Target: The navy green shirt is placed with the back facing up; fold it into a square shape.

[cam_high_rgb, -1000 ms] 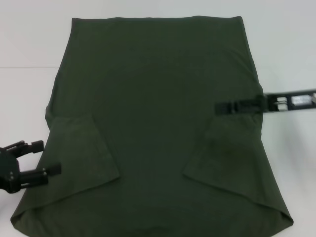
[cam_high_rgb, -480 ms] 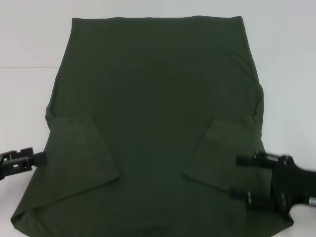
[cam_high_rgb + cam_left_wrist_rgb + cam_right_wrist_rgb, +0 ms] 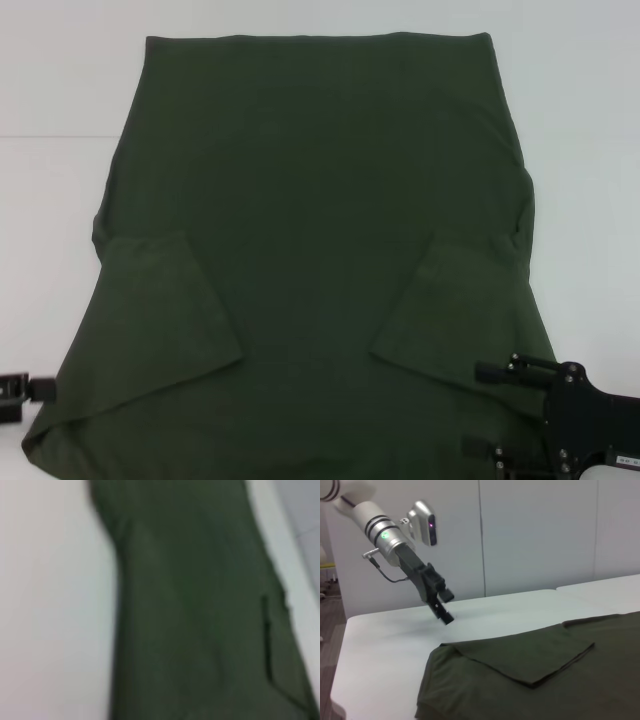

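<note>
My right gripper (image 3: 488, 410), at the lower right of the head view, hangs over the near right corner of the large dark olive-green cotton shirt (image 3: 310, 200), its 2 fingers spread apart and holding nothing. My left gripper (image 3: 444, 609) sits just off the shirt's near left edge; it is open, but I cannot tell how far. The shirt lies flat across the white table (image 3: 580, 120), filling mid-frame, both sleeves turned inward. I judge the next fold needs both near corners pinched. Count: 1 shirt, 2 grippers.

The left gripper (image 3: 25, 388) is mostly cut off, and beneath the right gripper (image 3: 487, 410) the shirt's (image 3: 310, 230) hem is hidden.
</note>
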`<state>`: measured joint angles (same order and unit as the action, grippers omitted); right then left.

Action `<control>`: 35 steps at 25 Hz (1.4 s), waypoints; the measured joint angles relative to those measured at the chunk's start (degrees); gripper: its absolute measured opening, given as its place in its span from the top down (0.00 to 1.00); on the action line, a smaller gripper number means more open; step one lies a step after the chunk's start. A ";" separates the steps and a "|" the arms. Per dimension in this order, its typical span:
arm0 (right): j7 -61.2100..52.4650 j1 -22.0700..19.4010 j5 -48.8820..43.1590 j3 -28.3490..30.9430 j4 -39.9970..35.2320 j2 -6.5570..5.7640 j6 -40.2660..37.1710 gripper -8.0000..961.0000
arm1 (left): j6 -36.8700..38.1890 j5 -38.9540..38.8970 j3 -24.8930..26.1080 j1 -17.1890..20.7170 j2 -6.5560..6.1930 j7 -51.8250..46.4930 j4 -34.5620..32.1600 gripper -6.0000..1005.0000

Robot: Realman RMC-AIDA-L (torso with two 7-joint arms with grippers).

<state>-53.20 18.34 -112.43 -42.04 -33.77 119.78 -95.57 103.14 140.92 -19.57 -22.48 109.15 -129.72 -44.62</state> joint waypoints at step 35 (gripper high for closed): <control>0.75 1.34 -1.39 -0.14 1.79 0.01 2.11 0.15 | -6.10 9.23 -1.01 -3.41 -1.45 -7.20 6.12 0.10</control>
<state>-52.45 19.68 -113.82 -42.18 -31.98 119.78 -93.45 97.04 150.16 -20.58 -25.89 107.71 -136.92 -38.50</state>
